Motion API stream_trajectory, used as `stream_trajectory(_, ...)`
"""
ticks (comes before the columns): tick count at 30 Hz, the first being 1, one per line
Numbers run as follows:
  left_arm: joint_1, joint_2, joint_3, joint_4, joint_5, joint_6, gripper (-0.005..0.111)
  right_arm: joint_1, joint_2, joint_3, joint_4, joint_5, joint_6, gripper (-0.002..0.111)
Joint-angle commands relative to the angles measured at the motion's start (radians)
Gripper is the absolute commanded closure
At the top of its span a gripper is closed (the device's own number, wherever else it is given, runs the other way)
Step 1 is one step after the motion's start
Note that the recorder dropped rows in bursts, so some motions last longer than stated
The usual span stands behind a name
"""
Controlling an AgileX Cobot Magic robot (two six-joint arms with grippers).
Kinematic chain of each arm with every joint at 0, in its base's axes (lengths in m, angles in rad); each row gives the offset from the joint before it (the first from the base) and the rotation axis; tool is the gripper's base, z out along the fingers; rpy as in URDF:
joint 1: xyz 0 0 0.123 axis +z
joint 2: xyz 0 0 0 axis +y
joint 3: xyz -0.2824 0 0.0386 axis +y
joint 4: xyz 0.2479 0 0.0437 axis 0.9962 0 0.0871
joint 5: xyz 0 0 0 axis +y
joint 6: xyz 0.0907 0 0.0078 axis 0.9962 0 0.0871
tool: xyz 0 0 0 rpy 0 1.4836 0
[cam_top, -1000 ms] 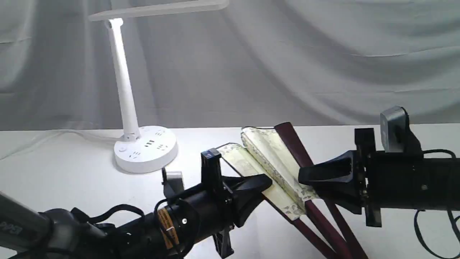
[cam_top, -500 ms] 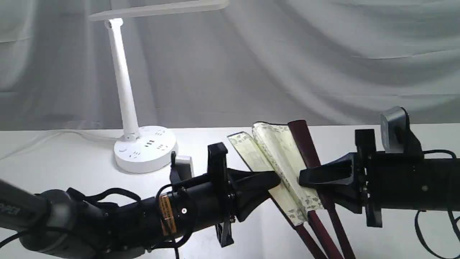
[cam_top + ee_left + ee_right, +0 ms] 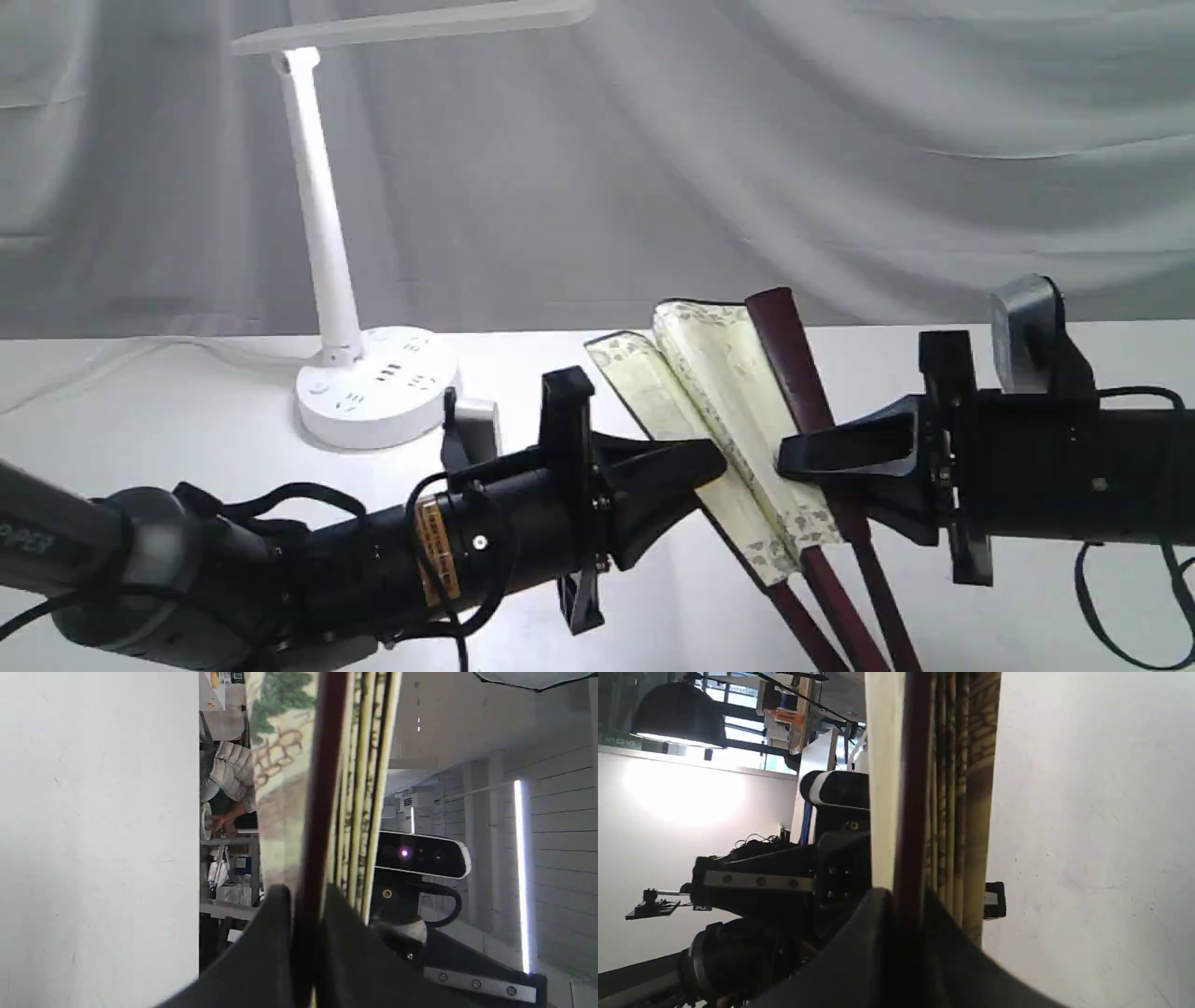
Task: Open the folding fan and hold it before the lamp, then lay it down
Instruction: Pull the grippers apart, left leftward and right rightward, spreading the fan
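Observation:
The folding fan (image 3: 724,411) is barely spread, its cream pleats bunched between two maroon guards, and it is held tilted above the white table (image 3: 187,411). My left gripper (image 3: 700,467) is shut on the left guard (image 3: 322,793). My right gripper (image 3: 794,457) is shut on the right guard (image 3: 915,788), whose tip stands highest. The lamp (image 3: 322,233) stands at the back left, with its round base (image 3: 378,397) on the table and its flat head (image 3: 411,23) along the top edge. The fan is to the right of the lamp and lower than its head.
A grey draped cloth (image 3: 794,159) hangs behind the table. The lamp's cord (image 3: 168,350) runs left along the back of the table. The wrist views show the other arm's camera (image 3: 420,856) close behind the fan.
Both grippers have turned the fan more upright. The left arm moved right and up, closer to the right gripper. The pleats remain bunched.

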Motion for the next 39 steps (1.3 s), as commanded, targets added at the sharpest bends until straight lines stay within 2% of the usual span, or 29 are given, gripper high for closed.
stream_trajectory(1, -0.002, -0.001, -0.005, -0.041, -0.037, -0.013, 0.107, 0.000, -0.010, 0.003, 0.043, -0.032, -0.034, 0.108)
stream_trajectory(14, -0.002, -0.001, -0.005, -0.185, -0.037, -0.007, 0.107, 0.000, -0.010, 0.003, 0.123, -0.133, -0.034, 0.108)
stream_trajectory(28, -0.002, -0.001, -0.005, -0.350, -0.037, 0.001, 0.107, -0.004, -0.010, 0.003, 0.123, -0.219, -0.034, 0.108)
stream_trajectory(39, -0.004, -0.001, -0.005, -0.474, -0.037, 0.074, 0.107, -0.115, -0.010, 0.003, 0.123, -0.131, -0.034, 0.108)
